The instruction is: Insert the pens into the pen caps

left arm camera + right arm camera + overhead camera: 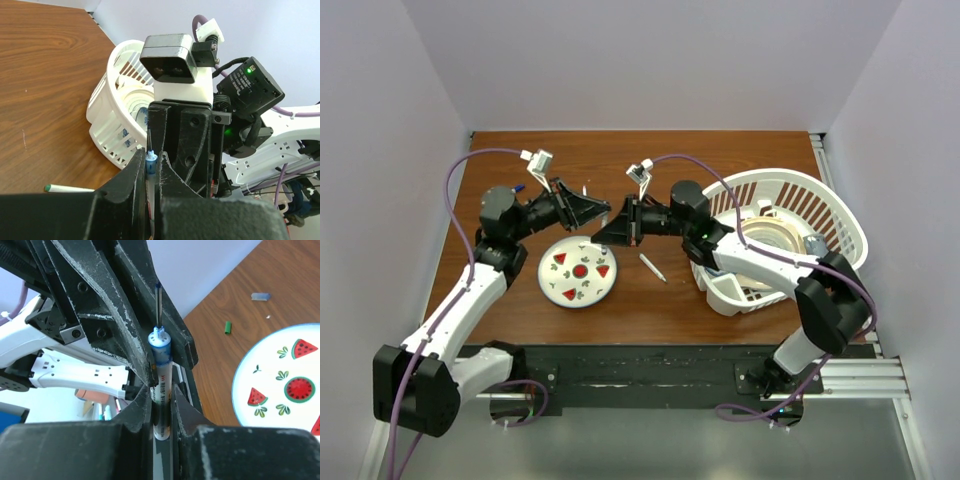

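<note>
My two grippers meet in the air above the plate's far edge. My right gripper is shut on a white pen with red print, a blue collar and a thin blue tip that points up. My left gripper is shut on what looks like the same pen, just below its blue collar. A second pen lies on the table right of the plate; its green-tipped end shows in the left wrist view. A green cap and a grey-blue cap lie on the table left of the plate.
A round white plate with watermelon marks lies below the grippers. A white laundry basket holding a dish stands at the right, under my right arm. White walls enclose the table.
</note>
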You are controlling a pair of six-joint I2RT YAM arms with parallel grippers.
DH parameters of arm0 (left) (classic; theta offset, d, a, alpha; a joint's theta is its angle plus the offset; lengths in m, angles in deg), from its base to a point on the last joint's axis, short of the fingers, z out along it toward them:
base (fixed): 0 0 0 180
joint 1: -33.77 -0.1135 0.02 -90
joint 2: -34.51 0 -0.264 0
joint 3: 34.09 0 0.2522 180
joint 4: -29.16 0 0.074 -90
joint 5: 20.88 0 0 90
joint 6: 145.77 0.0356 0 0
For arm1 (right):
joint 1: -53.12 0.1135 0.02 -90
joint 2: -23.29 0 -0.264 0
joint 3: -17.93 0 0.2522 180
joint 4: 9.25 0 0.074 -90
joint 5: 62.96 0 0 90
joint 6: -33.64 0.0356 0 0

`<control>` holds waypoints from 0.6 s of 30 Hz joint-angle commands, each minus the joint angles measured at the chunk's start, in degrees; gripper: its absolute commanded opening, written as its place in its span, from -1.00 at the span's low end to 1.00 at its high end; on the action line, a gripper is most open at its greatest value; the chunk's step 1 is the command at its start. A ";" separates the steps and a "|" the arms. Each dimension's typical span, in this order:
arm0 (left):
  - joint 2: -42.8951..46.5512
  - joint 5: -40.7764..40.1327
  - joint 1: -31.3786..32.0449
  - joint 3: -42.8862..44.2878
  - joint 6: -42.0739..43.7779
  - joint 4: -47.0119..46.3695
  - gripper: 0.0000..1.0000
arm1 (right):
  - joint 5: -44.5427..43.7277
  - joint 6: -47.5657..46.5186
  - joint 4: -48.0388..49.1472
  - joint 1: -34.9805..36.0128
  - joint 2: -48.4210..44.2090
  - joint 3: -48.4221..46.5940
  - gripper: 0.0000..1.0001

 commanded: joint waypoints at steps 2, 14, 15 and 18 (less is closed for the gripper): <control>1.51 -0.93 0.15 -0.24 0.44 -3.03 -1.00 | 3.56 7.44 9.80 0.22 2.27 0.90 -1.00; 6.51 -26.66 -0.29 8.10 7.04 27.33 1.00 | -5.73 -6.69 -9.60 0.22 -4.05 0.55 -1.00; 7.04 -32.08 -0.37 8.45 6.86 29.38 1.00 | -6.71 -8.53 -10.92 0.31 -4.93 0.55 -1.00; 9.06 -45.17 -0.73 9.42 4.32 37.03 1.00 | -11.44 -12.48 -17.94 0.22 -7.57 0.03 -1.00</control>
